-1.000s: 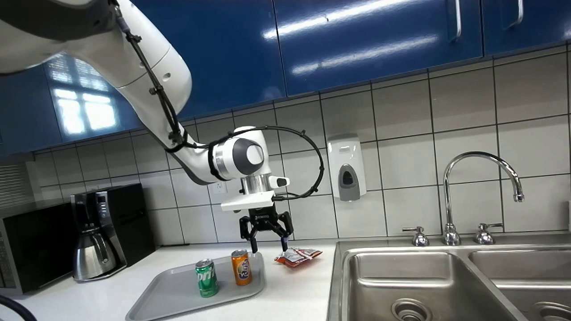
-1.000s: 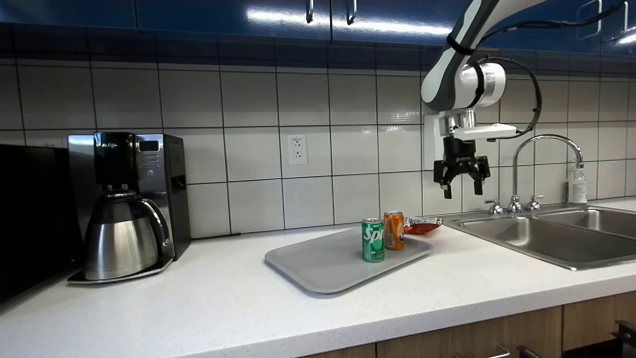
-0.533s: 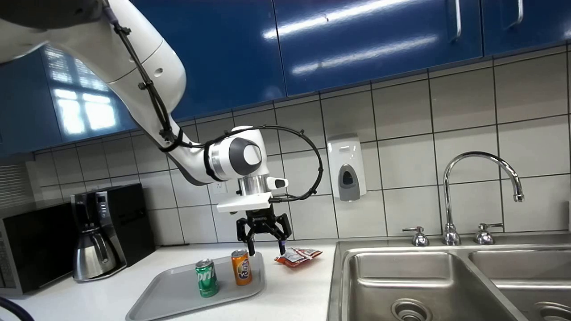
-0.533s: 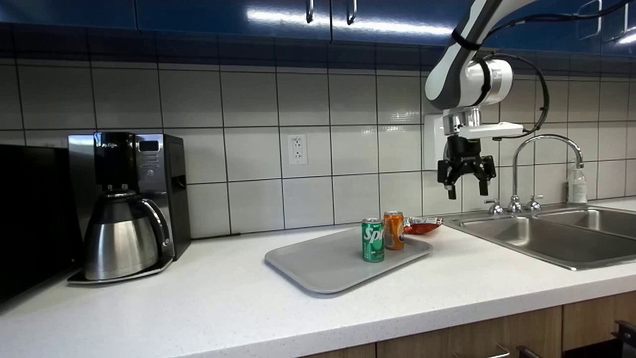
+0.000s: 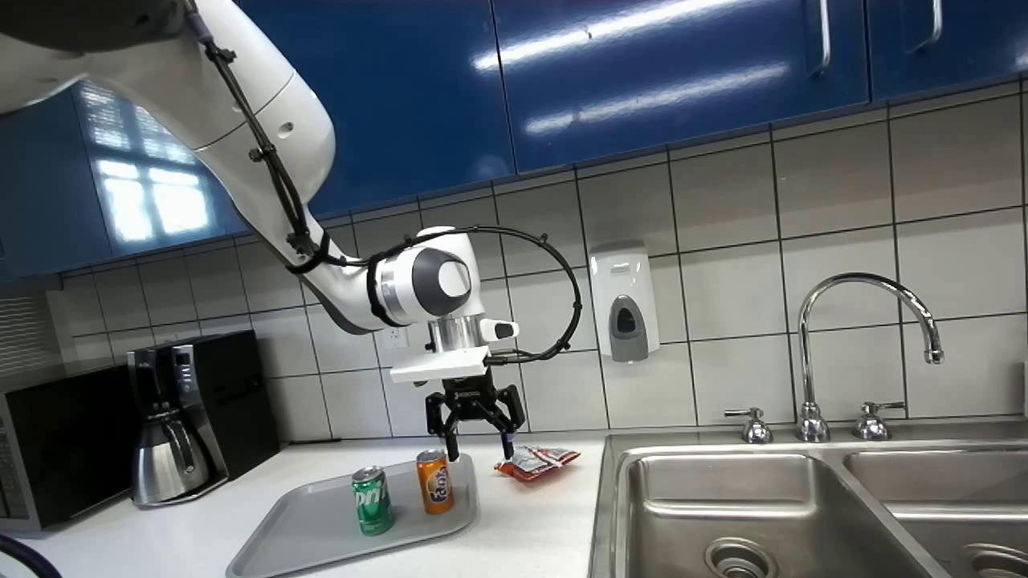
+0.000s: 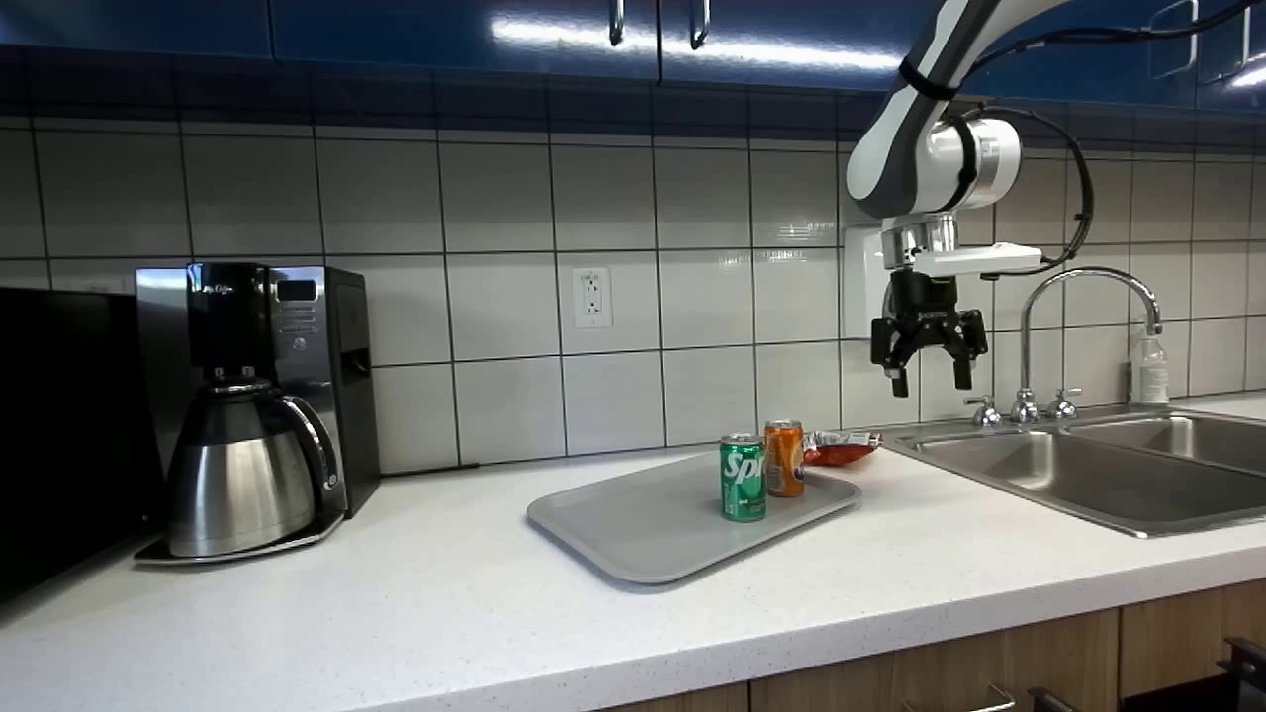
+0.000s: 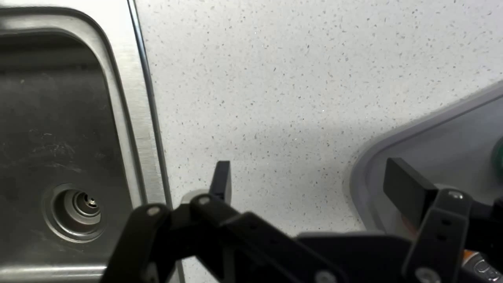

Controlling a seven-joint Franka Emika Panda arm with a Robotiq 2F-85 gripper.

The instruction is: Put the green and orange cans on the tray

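With the Sprite can (image 6: pixel 743 479) and Fanta can (image 6: pixel 785 461) upright on the grey tray (image 6: pixel 628 526), the Robotiq gripper (image 6: pixel 931 384), jaws apart at their two o'clock in both exterior views, should rise toward twelve, touching neither.

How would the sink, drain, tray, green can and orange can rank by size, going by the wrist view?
Largest to smallest, by what shows:
1. sink
2. tray, partly behind the claw
3. drain
4. green can and orange can, unranked: the picture's edge cuts off both
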